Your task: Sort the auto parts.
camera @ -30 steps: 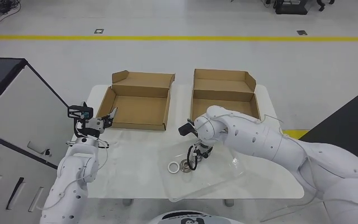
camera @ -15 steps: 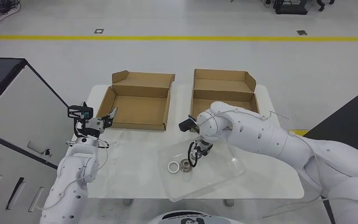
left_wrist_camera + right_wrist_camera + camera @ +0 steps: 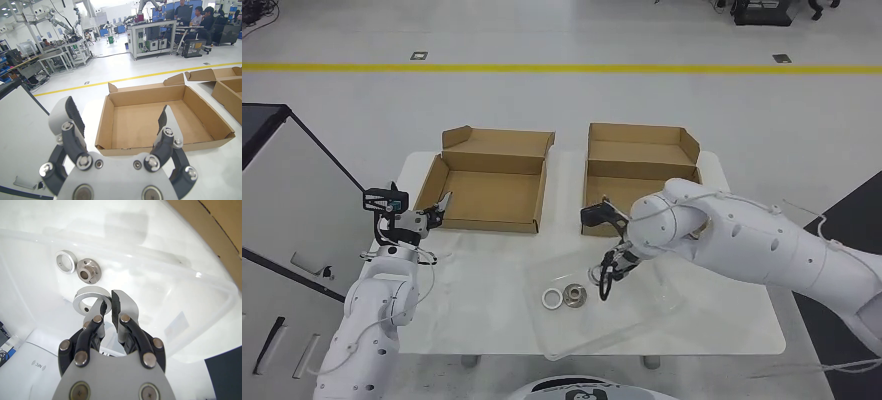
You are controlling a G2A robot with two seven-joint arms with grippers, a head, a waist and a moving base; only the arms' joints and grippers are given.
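- Now the right gripper (image 3: 108, 301) has shifted across the clear plastic tray (image 3: 640, 318) toward the right-hand cardboard box (image 3: 642, 188). A second ago it hung close beside the two loose parts.
- Its fingers are narrow and pinch the wall of a large aluminium collar ring (image 3: 88, 290), one finger inside the bore and one outside. The ring hangs above the tray floor, apart from the other parts.
- The small collar ring (image 3: 553, 297) and the flanged hub (image 3: 574, 295) lie just beside each other in the tray, where they lay before, so the lift has not disturbed them.
- The left gripper (image 3: 117, 103) has not moved. It hangs over the desk (image 3: 482, 290) in front of the left-hand cardboard box (image 3: 487, 195), with its fingers wide and holding nothing.
- By the look of it, the pick is done and the carry is under way, so one part of the three seen is heading for a box and two wait in the tray.
- The ring is gripped on one side only, so it could tilt or slip. Releasing it low over the box floor would seem the safer way.
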